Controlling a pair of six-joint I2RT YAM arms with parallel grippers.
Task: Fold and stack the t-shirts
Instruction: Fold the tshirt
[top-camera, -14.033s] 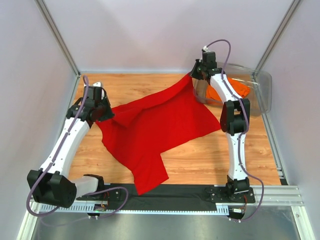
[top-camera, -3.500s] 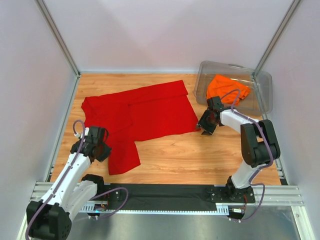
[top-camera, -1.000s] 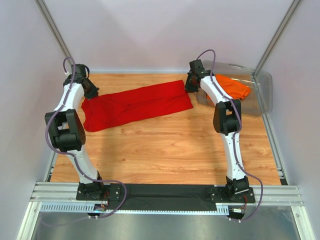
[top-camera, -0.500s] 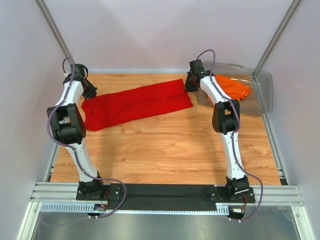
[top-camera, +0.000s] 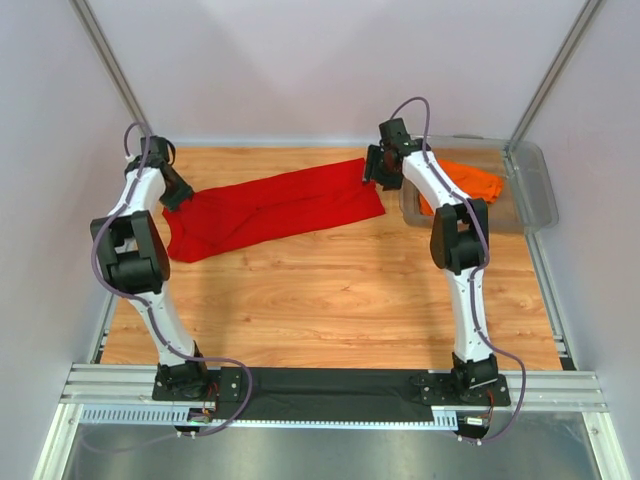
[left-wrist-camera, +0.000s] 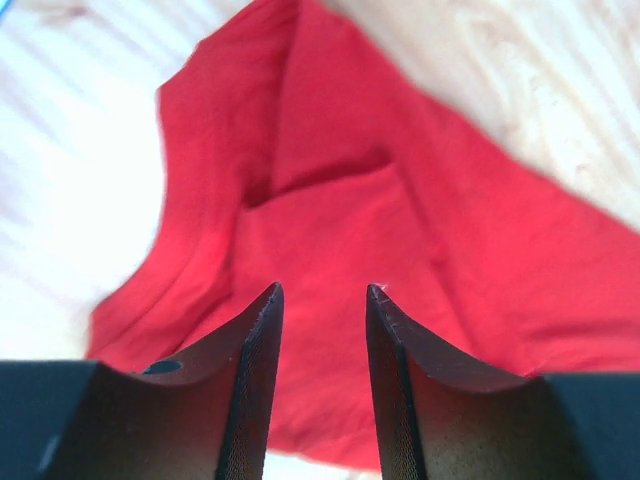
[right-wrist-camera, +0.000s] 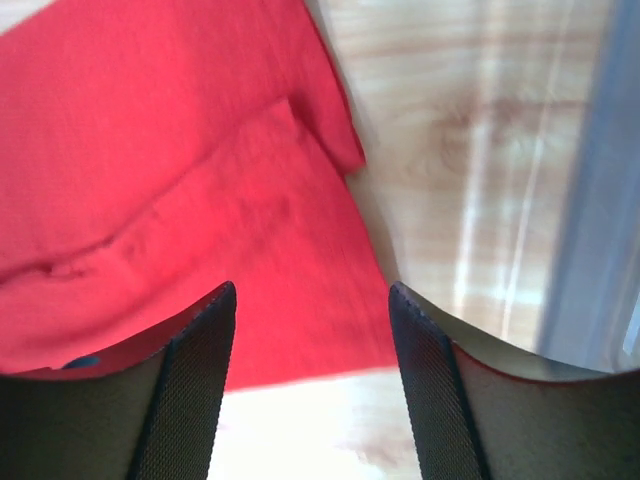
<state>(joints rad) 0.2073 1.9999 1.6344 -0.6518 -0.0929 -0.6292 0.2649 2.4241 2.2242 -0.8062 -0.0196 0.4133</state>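
The red t-shirt (top-camera: 280, 205) lies folded into a long band across the back of the wooden table. My left gripper (top-camera: 176, 194) hovers over its left end, open, with red cloth (left-wrist-camera: 400, 220) below the gap and nothing between the fingers. My right gripper (top-camera: 371, 174) hangs over the shirt's right end, open too, above the cloth's corner (right-wrist-camera: 150, 150) and bare wood. The orange t-shirt (top-camera: 478, 182) lies crumpled in the clear plastic bin (top-camera: 537, 195) at the back right.
The bin's wall (right-wrist-camera: 600, 200) stands close to the right of my right gripper. Grey enclosure walls run along the table's left, back and right sides. Bare wood (top-camera: 320, 290) stretches from the red shirt to the arm bases.
Both grippers have opened and let go of the red t-shirt's ends, and are lower than before. The clear bin has shifted a little to the right.
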